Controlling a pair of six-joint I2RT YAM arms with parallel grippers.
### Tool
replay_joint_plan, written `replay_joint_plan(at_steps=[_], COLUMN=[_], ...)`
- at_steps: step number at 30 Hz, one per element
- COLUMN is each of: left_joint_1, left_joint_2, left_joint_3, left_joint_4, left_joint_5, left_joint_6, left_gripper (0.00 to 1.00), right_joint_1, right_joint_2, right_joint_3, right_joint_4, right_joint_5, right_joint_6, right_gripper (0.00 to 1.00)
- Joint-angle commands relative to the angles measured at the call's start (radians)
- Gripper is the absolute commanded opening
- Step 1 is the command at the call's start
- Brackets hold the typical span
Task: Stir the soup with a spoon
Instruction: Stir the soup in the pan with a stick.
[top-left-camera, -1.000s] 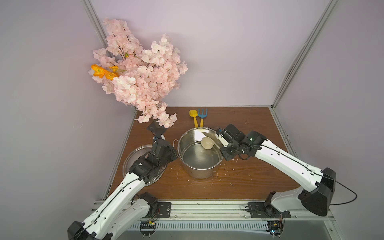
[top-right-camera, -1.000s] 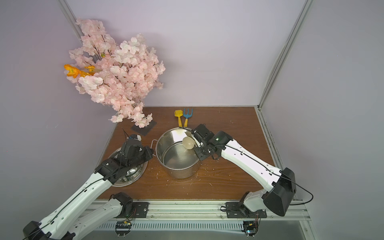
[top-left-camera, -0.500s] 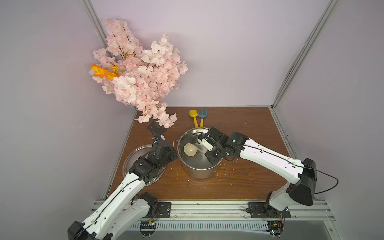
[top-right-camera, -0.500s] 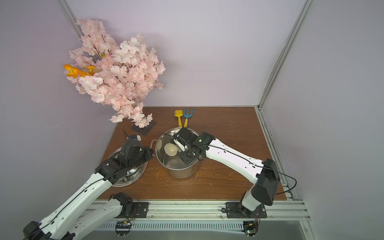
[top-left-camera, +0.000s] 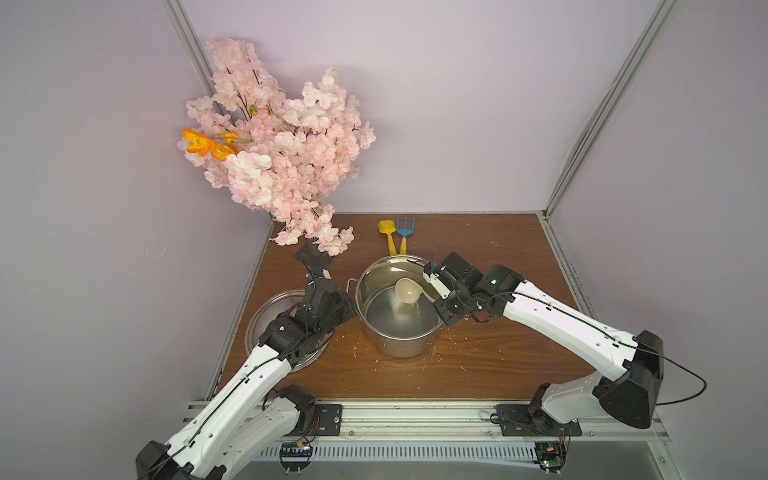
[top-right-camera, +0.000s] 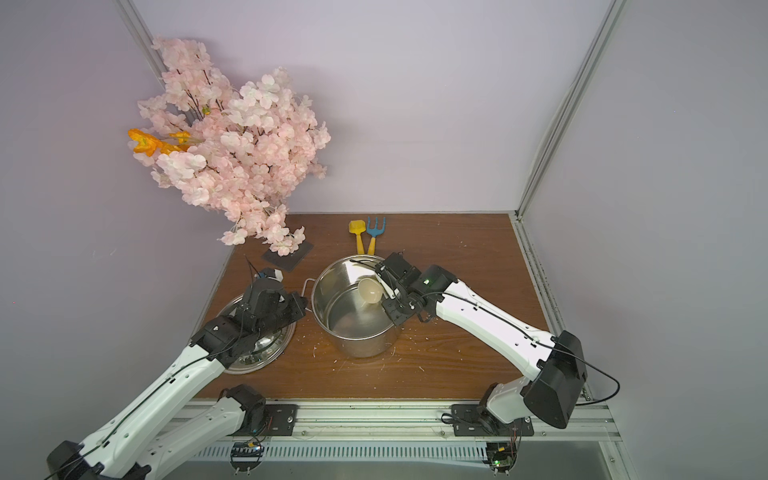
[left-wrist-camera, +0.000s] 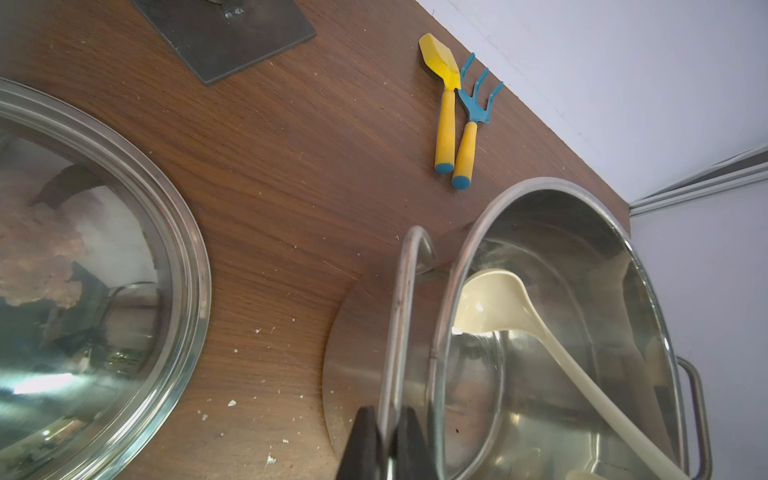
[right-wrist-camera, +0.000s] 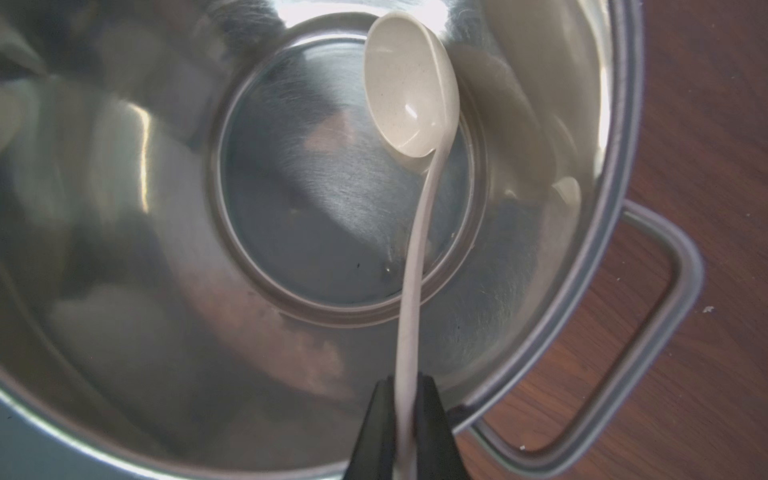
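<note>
A large steel stockpot (top-left-camera: 399, 345) stands mid-table, and its shiny inside shows no soup in any view. The cream spoon (top-left-camera: 406, 291) hangs bowl-down inside the pot, toward its right wall. My right gripper (top-left-camera: 434, 291) is at the pot's right rim, shut on the spoon's slim handle (right-wrist-camera: 409, 316). The spoon's bowl (right-wrist-camera: 411, 95) hovers over the bare pot bottom. My left gripper (left-wrist-camera: 388, 415) is shut on the pot's left wire loop handle (left-wrist-camera: 405, 291). In both top views the left gripper (top-right-camera: 301, 305) sits at the pot's left side.
The pot's steel lid (top-left-camera: 266, 307) lies flat to the left, partly under my left arm. A yellow toy shovel (top-left-camera: 386, 232) and a blue rake (top-left-camera: 405, 228) lie behind the pot. A pink blossom branch (top-left-camera: 282, 158) on a dark base plate (top-left-camera: 311, 259) overhangs the back left corner.
My right gripper carried the spoon from the pot's right rim across to its left side, then back toward the right. The left arm and the pot stayed put.
</note>
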Motion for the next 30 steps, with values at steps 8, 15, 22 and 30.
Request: replay_joint_plan(at_steps=[8,15,22,30], left_joint_1=[0.009,0.009,0.010,0.009], left_joint_2=[0.021,0.033,0.036,0.055], left_joint_3=[-0.008,0.006,0.024,0.040], left_joint_4=[-0.053,-0.054,-0.055,-0.054], left_joint_5=[-0.001,-0.003,-0.002,-0.002], left_joint_6=[0.030,0.042,0.051,0.054], left_gripper=[0.00,0.00,0.00,0.00], right_joint_1=[0.053,0.137,0.129,0.024], right_joint_2=[0.143,0.122,-0.003,-0.004], right_joint_3=[0.170,0.171,0.023,0.034], right_joint_4=[0.008,-0.009,-0.068,-0.072], right_joint_5=[-0.098,-0.079,0.037,0.102], right_joint_6=[-0.029,0.002,0.030,-0.001], right_gripper=[0.00,0.00,0.00,0.00])
